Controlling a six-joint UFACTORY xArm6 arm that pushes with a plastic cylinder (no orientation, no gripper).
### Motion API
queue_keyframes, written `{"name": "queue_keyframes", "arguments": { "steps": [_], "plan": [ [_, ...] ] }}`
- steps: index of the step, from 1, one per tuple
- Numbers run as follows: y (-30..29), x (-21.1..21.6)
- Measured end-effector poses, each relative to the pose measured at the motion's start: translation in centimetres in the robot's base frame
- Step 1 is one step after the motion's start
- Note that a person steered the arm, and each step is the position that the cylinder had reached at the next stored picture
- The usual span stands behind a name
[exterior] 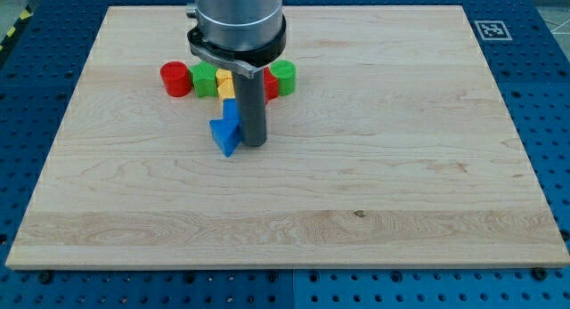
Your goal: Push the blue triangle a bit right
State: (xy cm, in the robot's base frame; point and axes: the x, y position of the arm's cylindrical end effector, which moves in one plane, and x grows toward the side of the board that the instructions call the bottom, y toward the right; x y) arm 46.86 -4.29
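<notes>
The blue triangle (pixel 226 130) lies on the wooden board, left of centre. My tip (pixel 255 145) stands on the board right against the triangle's right side, touching or nearly touching it. The rod rises from there and the arm's grey body hides part of the blocks behind it.
A row of blocks sits just above the triangle: a red cylinder (pixel 175 79), a green block (pixel 205 78), a yellow block (pixel 225 84), a red block (pixel 271 85) partly hidden by the rod, and a green cylinder (pixel 283 77). The wooden board (pixel 401 166) is edged by a blue perforated table.
</notes>
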Motion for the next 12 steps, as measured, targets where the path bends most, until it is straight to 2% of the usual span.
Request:
{"name": "queue_keyframes", "arguments": {
  "steps": [2, 4, 6, 7, 9, 12],
  "plan": [
    [2.7, 0.9],
    [2.2, 5.7],
    [0.4, 4.8],
    [-0.1, 5.7],
    [-3.8, 5.6],
    [-5.5, 3.6]
  ]
}}
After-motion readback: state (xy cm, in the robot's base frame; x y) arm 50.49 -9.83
